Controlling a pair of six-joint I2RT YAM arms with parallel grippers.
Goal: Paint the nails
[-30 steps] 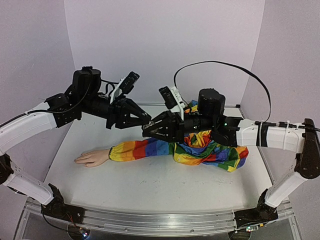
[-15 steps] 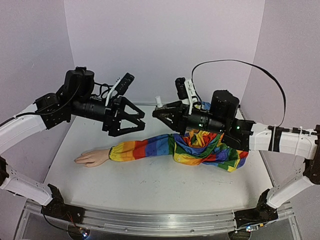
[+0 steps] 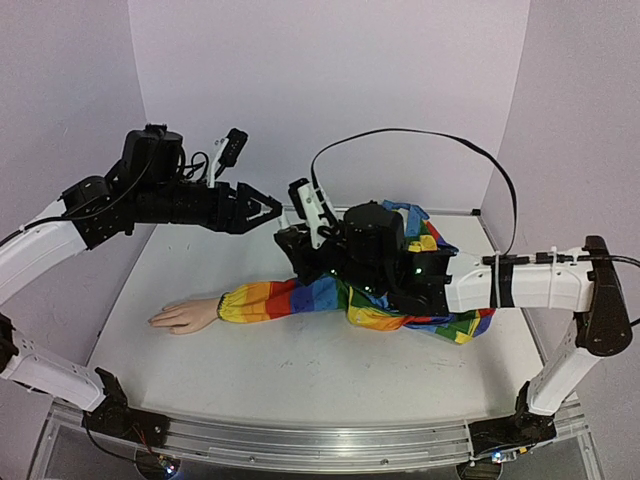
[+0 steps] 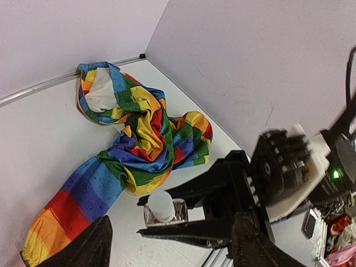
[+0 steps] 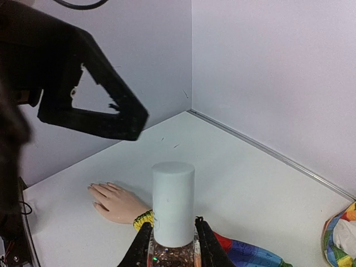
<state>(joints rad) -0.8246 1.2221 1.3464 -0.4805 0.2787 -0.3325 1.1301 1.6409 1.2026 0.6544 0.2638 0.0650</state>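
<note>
The mannequin hand [image 3: 185, 316] lies palm down at the table's left, ending the rainbow-striped sleeve [image 3: 300, 296]. Its nails [image 5: 92, 189] are tiny and show no detail. My right gripper [image 5: 172, 235] is shut on a small clear glass bottle [image 5: 173, 257] of glittery polish with a white cap [image 5: 173, 203] on it, held upright above the sleeve. My left gripper [image 3: 256, 208] hangs open just left of the bottle and higher, with nothing between its fingers [image 4: 89, 245]. From the left wrist, the capped bottle [image 4: 161, 207] sits between the right gripper's black fingers.
The sleeve's bunched rainbow cloth [image 4: 139, 128] fills the table's right rear by the back wall corner. Purple walls close in the left, back and right sides. The right arm's black cable [image 3: 420, 135] arches above it.
The left gripper, shut against the right gripper's tip a second ago, has opened and pulled back to the left. The right arm has swung the bottle up, then left and lower again.
</note>
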